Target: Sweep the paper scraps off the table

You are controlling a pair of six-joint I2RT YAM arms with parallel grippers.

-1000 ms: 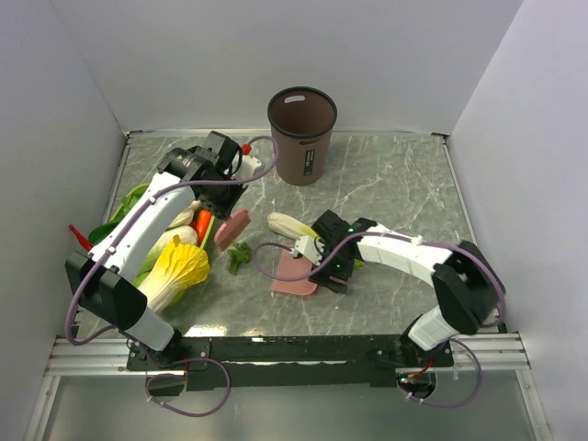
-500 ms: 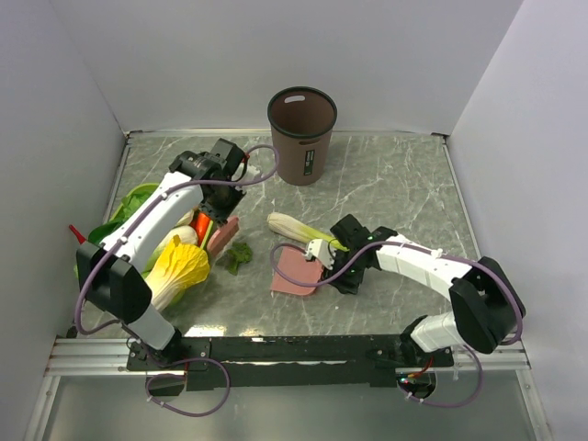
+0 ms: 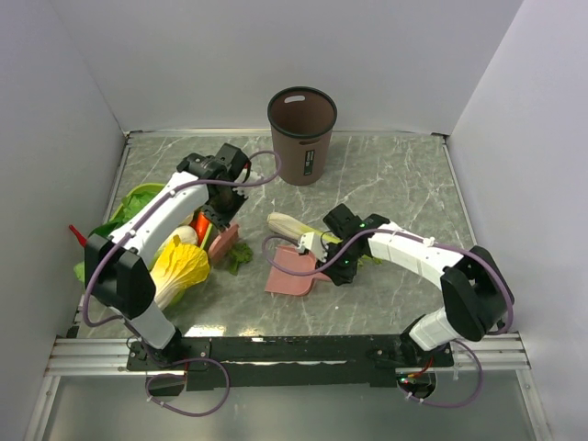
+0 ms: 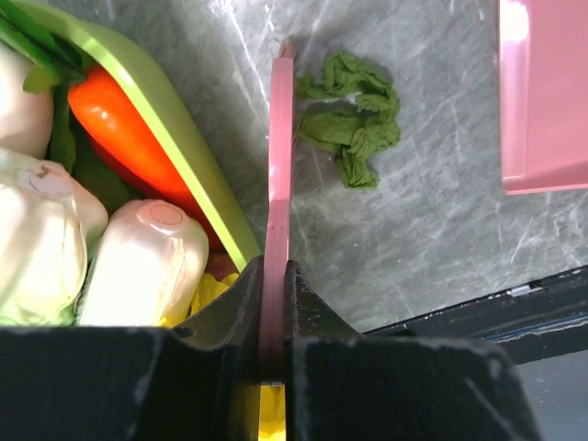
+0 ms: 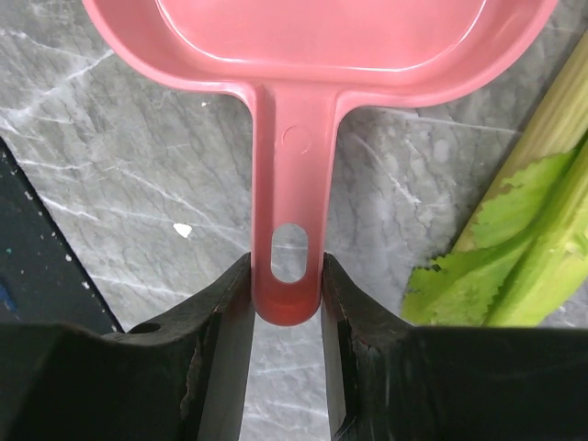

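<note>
Beside crinkled scraps (image 4: 354, 124), left tool (image 4: 274, 303) pinches thin pink scraper (image 4: 278, 165); right tool (image 5: 287, 294), dustpan handle (image 5: 292, 165).

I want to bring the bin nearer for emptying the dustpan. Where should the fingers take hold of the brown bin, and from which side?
Probably the near rim, from above: the brown bin stands upright with an open top and looks too wide to clasp whole, so pinch its thin wall, inside and outside.
</note>
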